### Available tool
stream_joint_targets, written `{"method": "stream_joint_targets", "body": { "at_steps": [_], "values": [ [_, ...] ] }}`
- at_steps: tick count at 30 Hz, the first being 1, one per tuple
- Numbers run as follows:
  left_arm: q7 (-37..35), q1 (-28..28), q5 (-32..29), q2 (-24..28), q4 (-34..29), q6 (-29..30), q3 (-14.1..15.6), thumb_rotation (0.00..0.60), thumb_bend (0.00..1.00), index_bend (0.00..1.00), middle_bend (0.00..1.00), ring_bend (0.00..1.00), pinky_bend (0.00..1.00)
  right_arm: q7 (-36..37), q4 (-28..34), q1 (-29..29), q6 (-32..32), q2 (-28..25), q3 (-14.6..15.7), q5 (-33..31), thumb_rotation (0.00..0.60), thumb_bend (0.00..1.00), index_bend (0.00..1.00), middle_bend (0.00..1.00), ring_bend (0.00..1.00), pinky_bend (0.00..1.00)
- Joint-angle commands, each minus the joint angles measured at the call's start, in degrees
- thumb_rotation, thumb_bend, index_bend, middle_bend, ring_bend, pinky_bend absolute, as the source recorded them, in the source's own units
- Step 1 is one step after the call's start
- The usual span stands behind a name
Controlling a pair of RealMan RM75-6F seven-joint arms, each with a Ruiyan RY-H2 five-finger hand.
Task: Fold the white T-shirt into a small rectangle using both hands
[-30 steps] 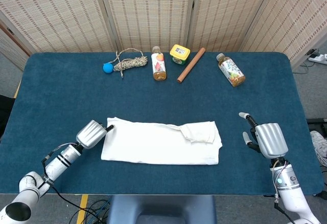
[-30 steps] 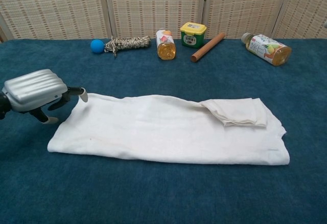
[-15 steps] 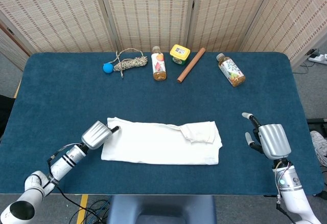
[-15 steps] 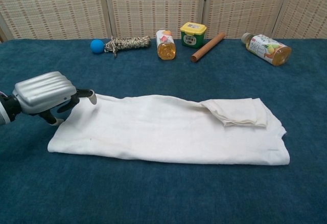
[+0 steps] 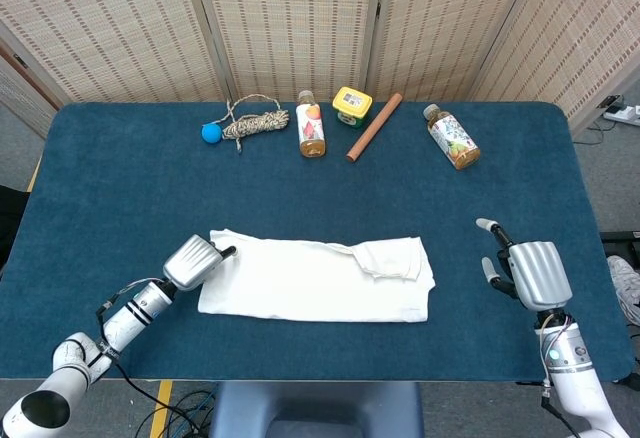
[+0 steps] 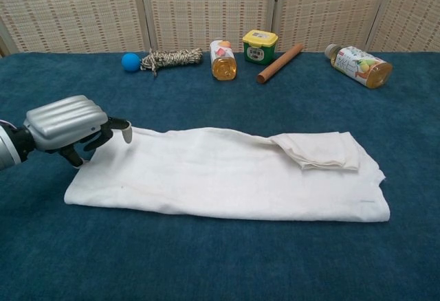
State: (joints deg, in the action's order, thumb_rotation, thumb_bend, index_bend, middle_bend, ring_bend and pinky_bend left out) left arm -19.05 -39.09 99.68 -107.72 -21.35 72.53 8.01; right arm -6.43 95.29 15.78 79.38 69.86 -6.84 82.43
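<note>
White cloth lies under the tips of my left hand (image 6: 65,124): my fingers (image 6: 122,129) are curled down over the far left corner of the T-shirt (image 5: 315,278), touching it, though I cannot tell whether they actually pinch the fabric. My right hand (image 5: 532,272) hovers well to the right of the shirt, fingers apart, holding nothing. The shirt lies as a long flat band on the blue table (image 5: 120,178), one sleeve folded back on top near its right end. Far beyond the shirt, along the table's back edge, sit a blue ball (image 5: 210,133), a rope bundle (image 5: 255,123), a bottle (image 5: 312,126), a yellow jar (image 5: 352,105), a wooden stick (image 5: 374,127) and a second bottle (image 5: 451,138).
</note>
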Motion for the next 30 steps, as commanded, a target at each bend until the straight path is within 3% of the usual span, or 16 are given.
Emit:
{"method": "stream_joint_targets", "body": {
  "at_steps": [1, 8, 30],
  "values": [
    [-0.15, 0.01, -0.09, 0.03, 0.01, 0.06, -0.01, 0.600, 0.12, 0.39, 0.81, 0.75, 0.89, 0.13, -0.17, 0.04, -0.10, 0.12, -0.12, -0.06, 0.600, 0.44, 0.20, 0.95, 1.00, 1.00],
    [-1.18, -0.02, -0.37, 0.03, -0.22, 0.59, -0.17, 0.600, 0.13, 0.38, 0.81, 0.75, 0.89, 0.28, -0.37, -0.02, -0.18, 0.36, -0.31, -0.14, 0.600, 0.44, 0.20, 0.95, 1.00, 1.00],
    [-2.35, -0.38, -0.97, 0.58, -1.71, 1.16, -0.60, 0.600, 0.36, 0.40, 0.81, 0.75, 0.89, 0.87, -0.91, -0.24, -0.47, 0.69, -0.66, -0.41, 0.600, 0.43, 0.20, 0.96, 1.00, 1.00]
  ]
}}
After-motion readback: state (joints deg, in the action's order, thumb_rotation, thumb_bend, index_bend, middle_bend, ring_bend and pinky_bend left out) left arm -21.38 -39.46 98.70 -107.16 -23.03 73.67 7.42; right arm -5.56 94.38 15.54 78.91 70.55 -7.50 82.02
